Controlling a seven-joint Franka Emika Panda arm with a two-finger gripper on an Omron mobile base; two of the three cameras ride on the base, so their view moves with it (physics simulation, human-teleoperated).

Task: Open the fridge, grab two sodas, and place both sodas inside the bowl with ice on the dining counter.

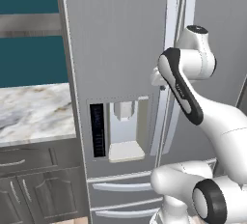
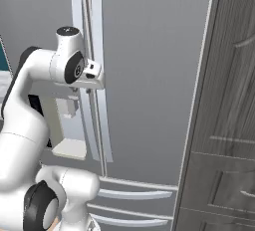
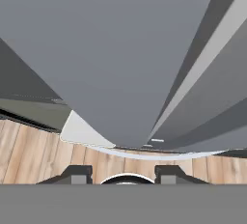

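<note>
Dark little tips of my pincer [image 3: 123,174] are spread wide apart, right at the long silver handle [image 2: 94,105] of the fridge [image 2: 149,75]. Whether I pinch the handle I cannot tell. Both doors look shut. Drawers [image 1: 120,187] sit below, a water dispenser [image 1: 123,131] on the left door, and a marble counter [image 1: 34,112] beside it.

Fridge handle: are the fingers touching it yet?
Cannot tell. In the right base view the hand sits against the fridge's right door handle, but its body hides the fingers; the hand view shows no contact.
</note>
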